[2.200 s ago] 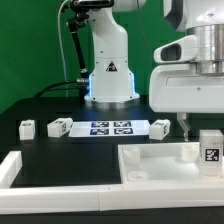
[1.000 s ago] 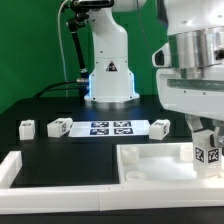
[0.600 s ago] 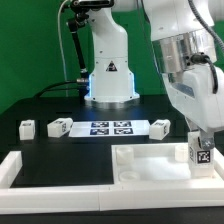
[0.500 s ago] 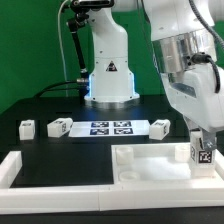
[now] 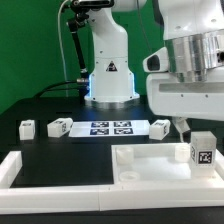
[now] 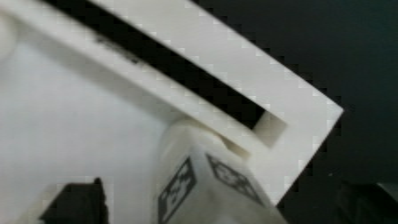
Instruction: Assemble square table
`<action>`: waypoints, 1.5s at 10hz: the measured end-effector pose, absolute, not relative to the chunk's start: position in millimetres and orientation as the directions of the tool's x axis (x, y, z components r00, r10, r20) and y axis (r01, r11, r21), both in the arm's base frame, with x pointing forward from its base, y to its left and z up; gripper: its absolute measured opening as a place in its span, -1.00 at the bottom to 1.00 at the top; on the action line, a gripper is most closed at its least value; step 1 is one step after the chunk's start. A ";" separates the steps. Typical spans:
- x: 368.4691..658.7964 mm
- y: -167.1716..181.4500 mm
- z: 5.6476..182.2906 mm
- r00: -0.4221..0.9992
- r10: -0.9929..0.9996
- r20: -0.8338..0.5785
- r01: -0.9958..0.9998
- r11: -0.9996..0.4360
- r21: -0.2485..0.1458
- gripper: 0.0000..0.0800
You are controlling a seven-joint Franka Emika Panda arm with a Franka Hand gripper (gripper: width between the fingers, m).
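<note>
I have the gripper [image 5: 194, 127] released. The jaws stand wide apart and grasp nothing, and in the exterior view the one finger [image 5: 181, 125] I can make out hangs free in the air.

Just below the jaws, a leg block [image 5: 203, 152] stands upright on the square panel [image 5: 150, 168], with its tag facing the exterior camera. On my wrist view the block sits between the fingertips, with clear space between it and the dark fingertip [image 6: 71, 203]. The other fingertip is lost against the dark table, so I cannot tell how much room it has. The block stands in a corner of the panel, just beside the raised rim [image 6: 196, 75].

Well away from the jaws, toward the exterior view's left, three spare leg blocks lie on the black table [image 5: 60, 150]: the nearest [image 5: 160, 126], a middle one [image 5: 60, 127] and the farthest [image 5: 27, 128]. The marker board [image 5: 110, 127] lies between the nearest and the middle one. Farthest from the jaws, at the exterior view's left edge, lies a white border bar [image 5: 12, 165].
</note>
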State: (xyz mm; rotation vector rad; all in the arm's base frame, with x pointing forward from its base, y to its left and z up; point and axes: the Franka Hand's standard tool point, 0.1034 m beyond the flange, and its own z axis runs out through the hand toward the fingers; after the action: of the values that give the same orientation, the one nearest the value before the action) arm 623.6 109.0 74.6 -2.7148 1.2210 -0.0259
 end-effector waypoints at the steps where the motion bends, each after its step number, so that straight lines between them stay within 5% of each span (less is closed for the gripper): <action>1: 623.6 107.6 74.5 0.726 -0.687 -0.034 -0.683 -0.714 -0.154 0.62; 5: 630.3 99.0 72.0 0.993 -0.065 0.102 -0.059 -0.997 -0.059 0.62; 7: 631.2 96.1 71.2 0.989 -0.104 0.109 -0.098 -0.993 -0.060 0.62; 8: 631.3 95.7 71.2 0.988 -0.114 0.109 -0.107 -0.992 -0.061 0.39; 9: 631.2 95.9 71.2 0.977 -0.184 0.104 -0.177 -0.982 -0.069 0.39; 10: 631.2 96.1 71.2 0.964 -0.247 0.099 -0.240 -0.968 -0.076 -0.14; 11: 631.1 96.1 71.1 0.942 -0.322 0.093 -0.315 -0.945 -0.084 -0.28; 15: 633.8 106.4 70.7 0.685 -0.728 -0.003 -0.725 -0.682 -0.098 -0.28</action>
State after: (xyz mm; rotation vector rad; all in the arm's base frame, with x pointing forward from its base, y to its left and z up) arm 633.8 106.4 70.7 -2.7999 1.2099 -0.0548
